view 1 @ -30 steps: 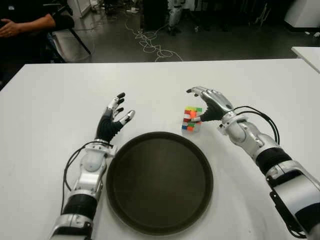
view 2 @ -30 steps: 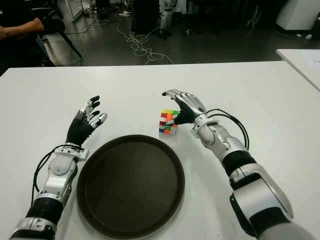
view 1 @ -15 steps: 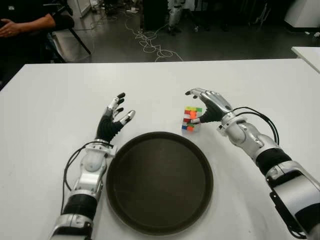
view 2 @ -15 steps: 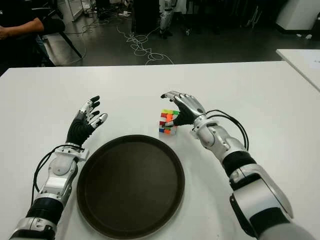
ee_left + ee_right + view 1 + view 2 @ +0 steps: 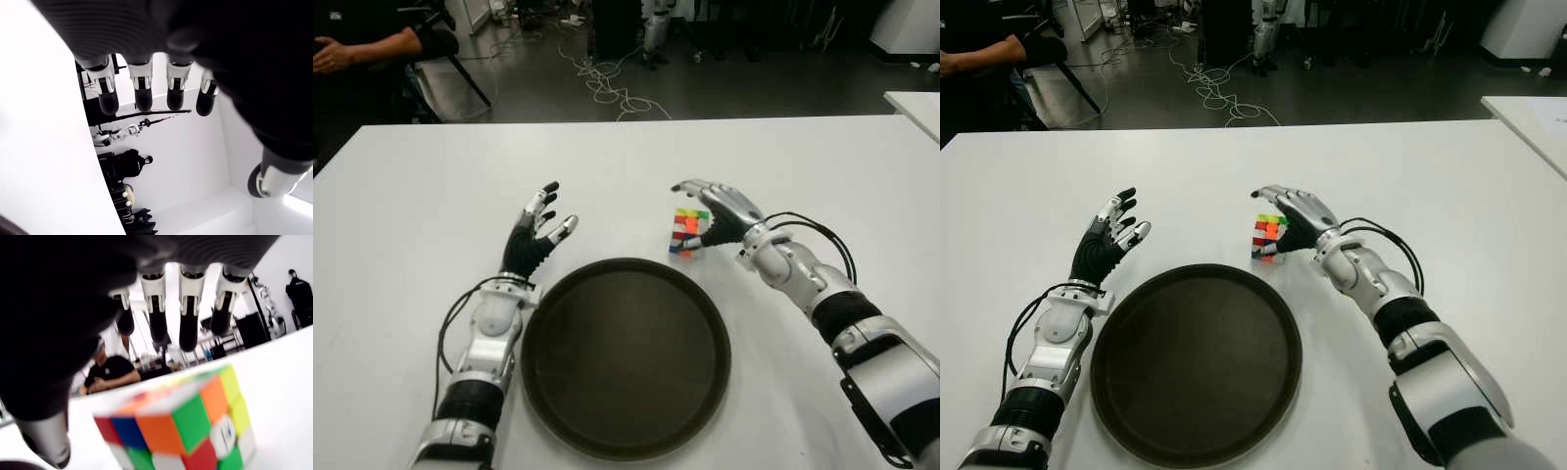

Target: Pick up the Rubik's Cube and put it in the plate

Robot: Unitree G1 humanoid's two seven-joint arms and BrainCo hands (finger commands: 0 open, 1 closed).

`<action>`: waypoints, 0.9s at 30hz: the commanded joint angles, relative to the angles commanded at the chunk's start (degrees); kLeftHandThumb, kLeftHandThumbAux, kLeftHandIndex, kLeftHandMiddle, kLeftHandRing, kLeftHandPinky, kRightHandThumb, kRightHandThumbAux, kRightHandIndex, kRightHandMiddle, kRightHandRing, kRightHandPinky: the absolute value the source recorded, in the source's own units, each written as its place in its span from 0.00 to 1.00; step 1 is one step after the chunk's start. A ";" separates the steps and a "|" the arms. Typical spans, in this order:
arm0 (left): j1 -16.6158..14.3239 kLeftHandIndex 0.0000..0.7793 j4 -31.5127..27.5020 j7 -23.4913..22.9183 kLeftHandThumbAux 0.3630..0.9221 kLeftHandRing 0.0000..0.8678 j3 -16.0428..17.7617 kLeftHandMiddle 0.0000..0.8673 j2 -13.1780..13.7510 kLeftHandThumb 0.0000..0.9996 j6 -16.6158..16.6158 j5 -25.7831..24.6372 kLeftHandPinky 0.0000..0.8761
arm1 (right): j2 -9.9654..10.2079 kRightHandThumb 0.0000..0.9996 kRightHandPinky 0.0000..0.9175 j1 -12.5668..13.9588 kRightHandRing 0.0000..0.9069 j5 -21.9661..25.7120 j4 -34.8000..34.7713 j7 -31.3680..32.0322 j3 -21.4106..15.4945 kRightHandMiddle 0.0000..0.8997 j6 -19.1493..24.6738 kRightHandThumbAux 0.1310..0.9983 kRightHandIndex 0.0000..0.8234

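Dark plate [image 5: 625, 431] holds nothing; cube [image 5: 685, 233] on worktop [image 5: 411, 196], cupped by right hand [image 5: 722, 211], fingers apart; left hand [image 5: 533, 238] fingers spread.

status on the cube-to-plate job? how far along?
Done: the right hand has reached the Rubik's Cube, fingers arched over its top. In hand: nothing gripped yet; the right wrist view shows the fingers extended above the cube, which sits on the white table. Left: close the grasp, lift, and place it in the empty plate. The left hand shows open beside the plate's left rim.
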 joint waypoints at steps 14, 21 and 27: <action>0.20 0.02 -0.77 0.32 0.35 0.00 -0.21 0.04 0.11 0.00 0.22 0.63 0.00 | 0.12 0.00 0.20 0.86 0.21 -0.22 -1.30 0.76 0.09 0.21 1.01 0.68 0.24; 0.24 0.02 -0.67 0.46 0.34 0.00 -0.24 0.04 0.07 0.00 0.14 0.80 0.00 | 0.49 0.00 0.21 1.06 0.22 0.00 -1.06 0.80 -0.03 0.22 1.47 0.70 0.24; 0.32 0.02 -0.78 0.43 0.34 0.00 -0.24 0.04 0.09 0.00 0.06 0.70 0.00 | 0.70 0.00 0.22 1.07 0.23 0.20 -0.64 1.02 -0.18 0.22 1.74 0.70 0.23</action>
